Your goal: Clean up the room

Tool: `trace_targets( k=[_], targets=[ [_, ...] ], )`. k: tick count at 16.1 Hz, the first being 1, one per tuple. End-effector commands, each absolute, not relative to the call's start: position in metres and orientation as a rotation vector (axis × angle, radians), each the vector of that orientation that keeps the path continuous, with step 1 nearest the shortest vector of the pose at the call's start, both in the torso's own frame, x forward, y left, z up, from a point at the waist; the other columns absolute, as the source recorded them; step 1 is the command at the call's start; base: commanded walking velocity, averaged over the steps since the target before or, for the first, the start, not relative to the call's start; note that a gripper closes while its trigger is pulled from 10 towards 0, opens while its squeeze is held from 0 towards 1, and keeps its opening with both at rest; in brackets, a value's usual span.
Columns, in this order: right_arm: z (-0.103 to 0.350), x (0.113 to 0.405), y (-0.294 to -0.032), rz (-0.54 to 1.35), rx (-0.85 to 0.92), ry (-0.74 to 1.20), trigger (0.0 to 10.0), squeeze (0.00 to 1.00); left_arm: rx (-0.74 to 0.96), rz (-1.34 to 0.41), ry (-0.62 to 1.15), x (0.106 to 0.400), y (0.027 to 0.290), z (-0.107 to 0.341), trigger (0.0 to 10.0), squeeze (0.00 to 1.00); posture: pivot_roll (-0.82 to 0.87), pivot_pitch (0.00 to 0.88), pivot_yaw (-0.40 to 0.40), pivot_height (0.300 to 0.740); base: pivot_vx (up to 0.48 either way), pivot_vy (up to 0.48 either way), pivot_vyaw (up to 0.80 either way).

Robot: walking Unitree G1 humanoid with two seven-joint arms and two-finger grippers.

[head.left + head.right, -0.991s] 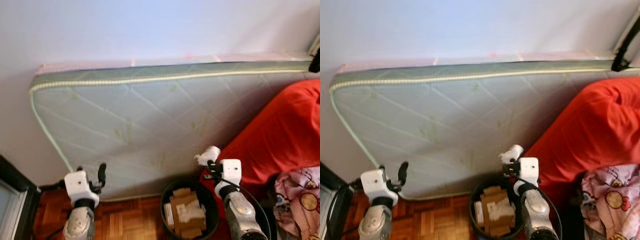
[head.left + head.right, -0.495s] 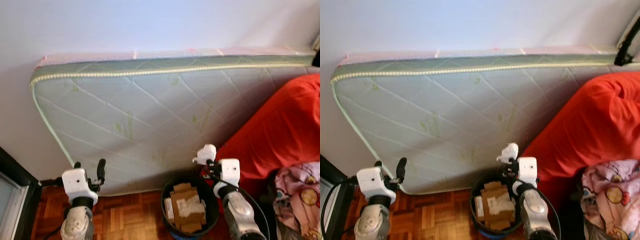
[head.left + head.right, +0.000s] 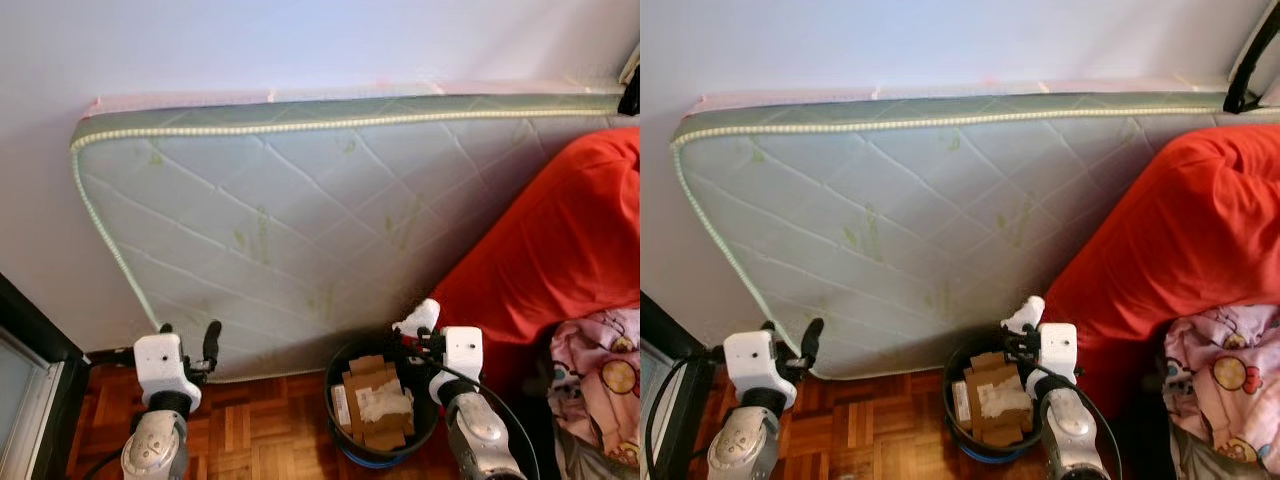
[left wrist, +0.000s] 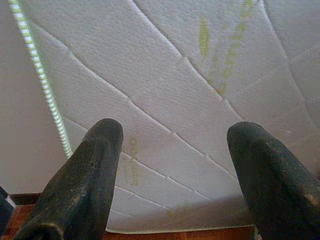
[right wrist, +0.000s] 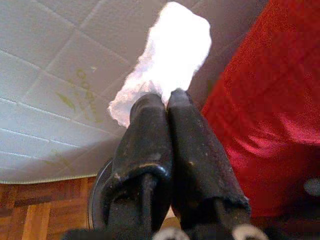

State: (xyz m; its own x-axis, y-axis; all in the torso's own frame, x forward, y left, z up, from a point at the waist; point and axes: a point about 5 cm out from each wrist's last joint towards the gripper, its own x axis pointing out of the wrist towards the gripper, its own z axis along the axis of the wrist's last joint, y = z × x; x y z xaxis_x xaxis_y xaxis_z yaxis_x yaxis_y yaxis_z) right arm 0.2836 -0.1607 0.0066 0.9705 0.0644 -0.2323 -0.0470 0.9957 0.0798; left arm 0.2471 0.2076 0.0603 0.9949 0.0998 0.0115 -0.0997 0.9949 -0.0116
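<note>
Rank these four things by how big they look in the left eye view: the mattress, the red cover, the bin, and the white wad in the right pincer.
1. Mattress, largest.
2. Red cover, cut off by the picture edge.
3. Bin.
4. White wad held by the right pincer, smallest.
</note>
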Motion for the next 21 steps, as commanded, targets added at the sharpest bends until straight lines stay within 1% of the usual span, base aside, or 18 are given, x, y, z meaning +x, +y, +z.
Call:
trace_targets(
  k=[1,3,4,5,6,21],
  targets=[
    [0.006,0.284,-0.161,0.052,0.078,0.245,10.0,0.0,-0.004,0.096,-0.004,0.246,0.207,0.06,10.0,0.0,0.08,0.125,-0.067,0.675,0.0,0.0,0.0],
    [0.006,0.286,-0.159,0.057,0.077,0.254,10.0,0.0,-0.002,0.099,0.005,0.245,0.207,0.061,10.0,0.0,0.08,0.129,-0.07,0.675,0.0,0.0,0.0],
    [0.004,0.286,-0.155,0.072,0.044,0.278,10.0,0.0,-0.005,0.096,0.021,0.243,0.207,0.06,10.0,0.0,0.08,0.13,-0.07,0.675,0.0,0.0,0.0],
    [0.004,0.285,-0.153,0.079,0.041,0.278,10.0,0.0,-0.006,0.097,0.028,0.242,0.208,0.059,10.0,0.0,0.08,0.133,-0.072,0.665,0.0,0.0,0.0],
    [0.005,0.285,-0.153,0.071,0.075,0.254,10.0,0.0,-0.007,0.102,0.029,0.242,0.209,0.059,10.0,0.0,0.08,0.136,-0.071,0.66,0.0,0.0,0.0],
    [0.003,0.285,-0.151,0.086,0.08,0.279,10.0,0.0,-0.015,0.093,0.041,0.239,0.212,0.057,10.0,0.0,0.09,0.146,-0.076,0.66,0.0,0.0,0.0]
  ],
)
